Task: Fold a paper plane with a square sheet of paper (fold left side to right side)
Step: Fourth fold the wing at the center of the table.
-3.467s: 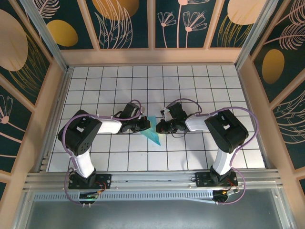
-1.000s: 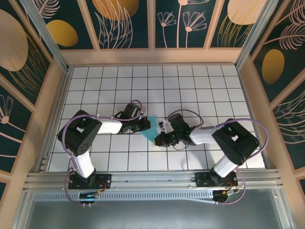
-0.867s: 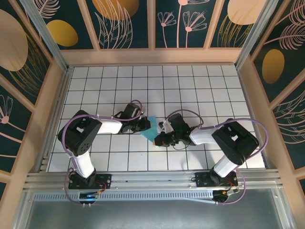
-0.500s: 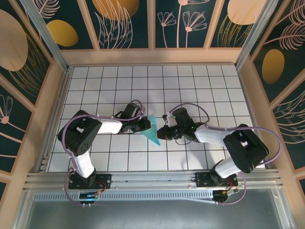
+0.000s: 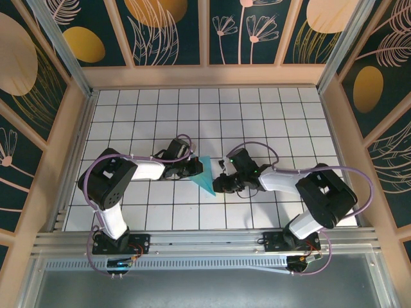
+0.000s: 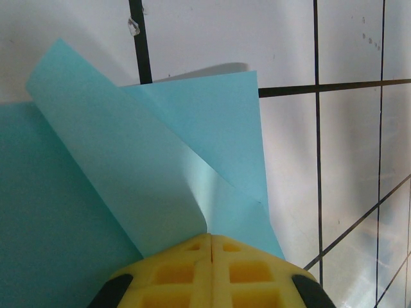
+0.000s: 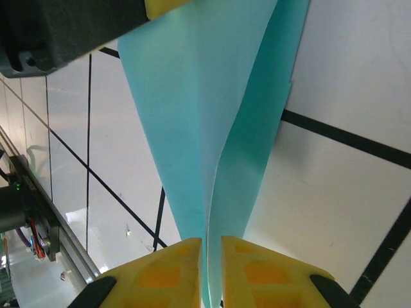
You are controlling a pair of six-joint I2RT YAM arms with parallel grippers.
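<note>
Paper plane (image 5: 206, 180), half made from a thin turquoise sheet, lay on the white gridded table (image 5: 289, 122) between the two arms, broad end away from the bases, point toward them. We saw the left gripper (image 5: 194, 169) clamped on its left edge, yellow pads (image 6: 173, 273) pressed flat together in the left wrist view, a loose flap curling up beyond them. The right gripper (image 5: 217, 184) was closing on the narrow end, a raised layer running down into the slim slot between its fingers (image 7: 170, 266). We judged the paper feather-light, limp and quick to crumple or tear. It would keep a crease but not its own shape, so it should be taken by an edge close to the fold, lightly, with neither gripper pulling against the other. Against the frame three and a half seconds earlier, the right arm had swung its elbow out to the right and lower, and its gripper had slid from the plane's middle toward the point. The left gripper and the plane had hardly shifted.
</note>
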